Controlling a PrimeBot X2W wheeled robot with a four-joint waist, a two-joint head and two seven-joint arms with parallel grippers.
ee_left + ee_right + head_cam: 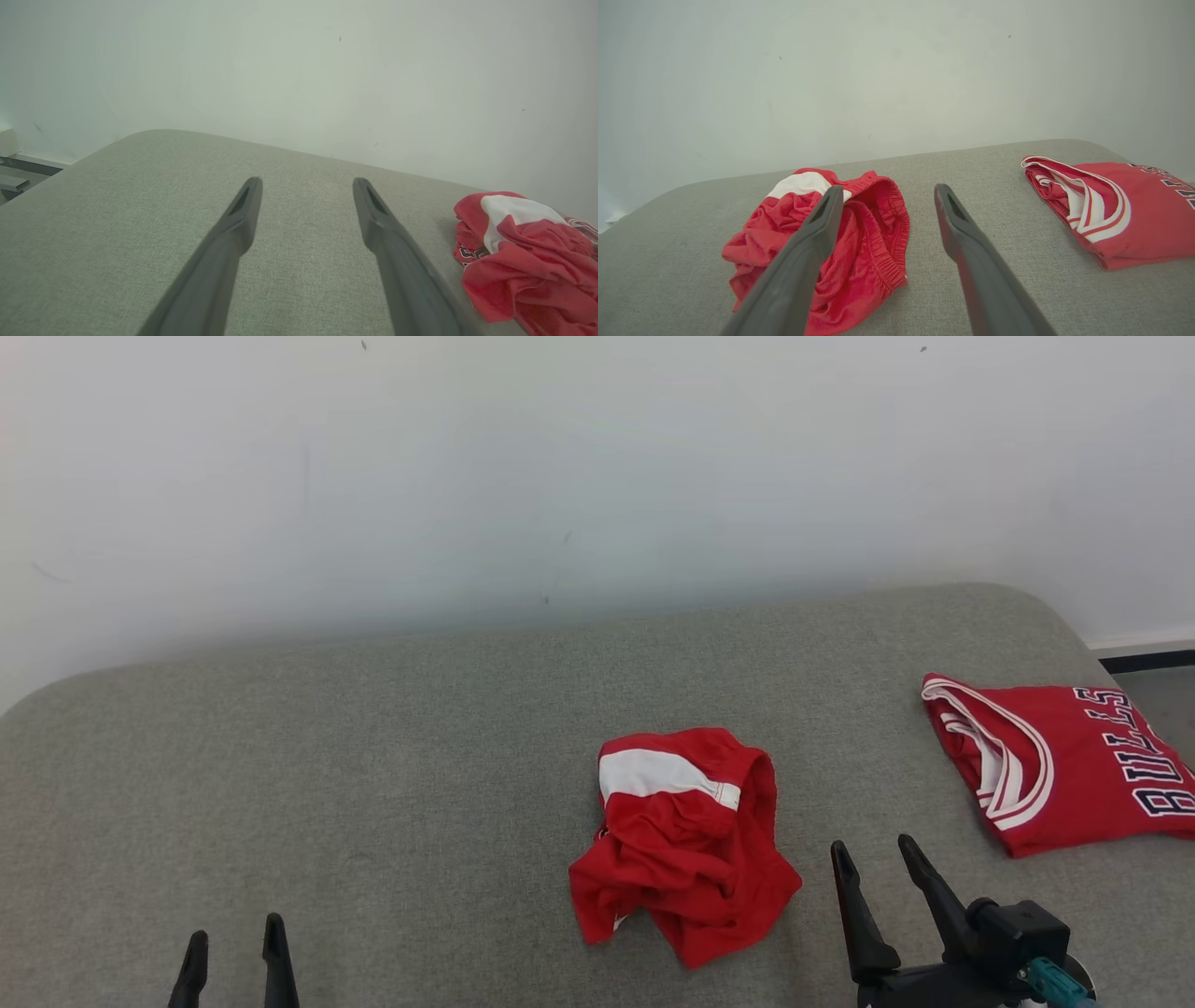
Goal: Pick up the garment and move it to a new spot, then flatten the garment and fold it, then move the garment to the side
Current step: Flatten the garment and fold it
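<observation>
Crumpled red garment [686, 845], lower folds hidden; left gripper [235, 926] and right gripper [872, 842] both spread, empty.

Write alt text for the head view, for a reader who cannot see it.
A crumpled red garment with a white band lies untouched near the middle of a grey padded surface. The right gripper stands open just to its right, and the left gripper is open at the lower left. A folded red jersey lies at the far right, before a white wall.
</observation>
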